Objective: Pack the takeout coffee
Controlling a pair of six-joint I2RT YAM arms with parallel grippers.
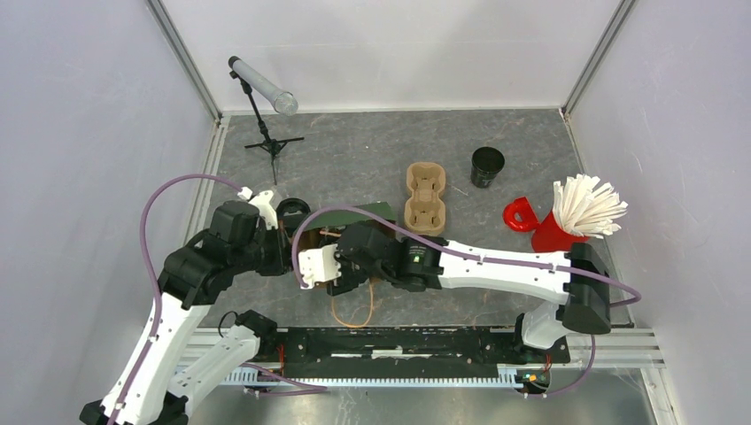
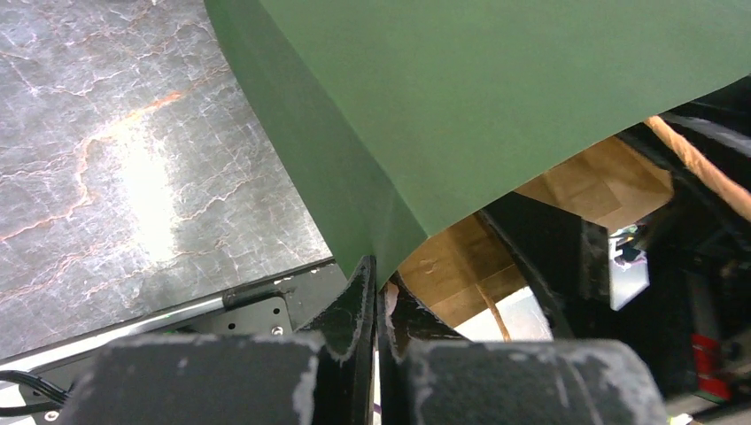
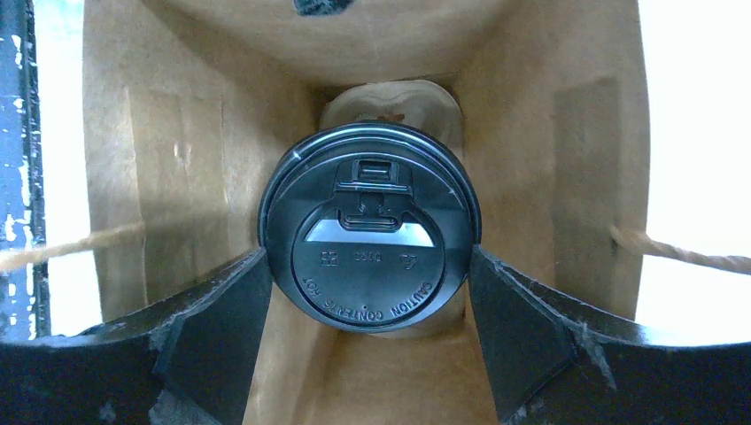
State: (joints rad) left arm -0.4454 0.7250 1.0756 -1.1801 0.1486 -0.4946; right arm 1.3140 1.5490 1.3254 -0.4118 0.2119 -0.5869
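Observation:
The takeout coffee (image 3: 369, 239), a black cup under a black sip lid, sits down inside the paper bag (image 3: 177, 159), its brown inner walls all round it. My right gripper (image 3: 367, 266) reaches into the bag's mouth, its two fingers pressed against opposite sides of the cup just under the lid. A pale moulded shape (image 3: 390, 99) shows behind the cup. The bag is green outside (image 2: 496, 88) and lies near the table's middle (image 1: 354, 212). My left gripper (image 2: 381, 283) is shut on the bag's green edge, pinching the paper between its fingertips.
A pulp cup tray (image 1: 425, 197) lies behind the bag, with a lidless black cup (image 1: 487, 166) to its right. A red holder of white sticks (image 1: 571, 221) and a red ring (image 1: 518, 215) stand at the right. A small tripod with a tube (image 1: 263, 88) stands back left.

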